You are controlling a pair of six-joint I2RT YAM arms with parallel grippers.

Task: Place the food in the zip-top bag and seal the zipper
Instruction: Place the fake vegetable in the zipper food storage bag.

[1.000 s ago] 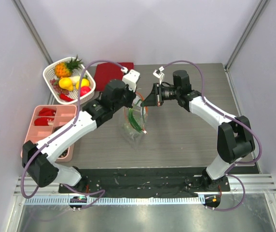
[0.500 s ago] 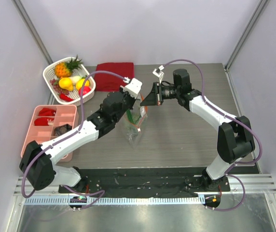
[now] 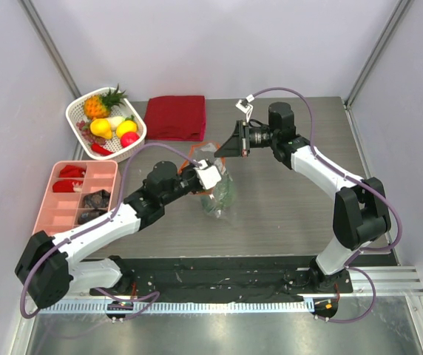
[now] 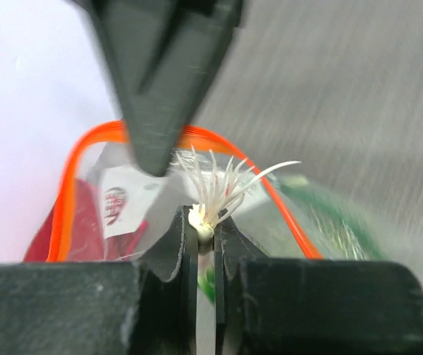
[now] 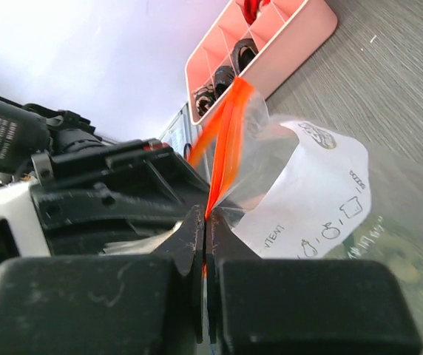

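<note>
Right gripper (image 5: 205, 222): jaws pinched together on the narrow orange-red zipper strip (image 5: 225, 140), at the far lip of the clear, crinkly zip-top bag (image 3: 217, 196). It holds that edge lifted off the grey wood-grain table (image 3: 293, 214), so the mouth stands up as an open loop instead of lying flat. My read: it acts as the fixture and does no loading.

Left gripper (image 4: 205, 225): fingers clamped on the white root end of the long-leafed toy green onion (image 4: 215, 185), right at the bag mouth. The roots fan out above the jaws. The green leaves run on into the bag, blurred behind the plastic. Gripping the root end lets the long leaves feed in first.

Stage: onion insertion, nearly seated, not released. Zipper open, seal not started.

There's something greenish and rounded low in the bag in the right wrist view; I can't tell what. The red showing through the plastic in the left wrist view is also unclear.

More toy fruit sits in the white woven basket (image 3: 78, 111) at the back left, well apart from the bag. The folded dark red cloth (image 3: 176, 117) lies behind the bag, and the pink compartment tray (image 3: 104, 203) is on the left.

Risk: the roots snag on the lip at release.
</note>
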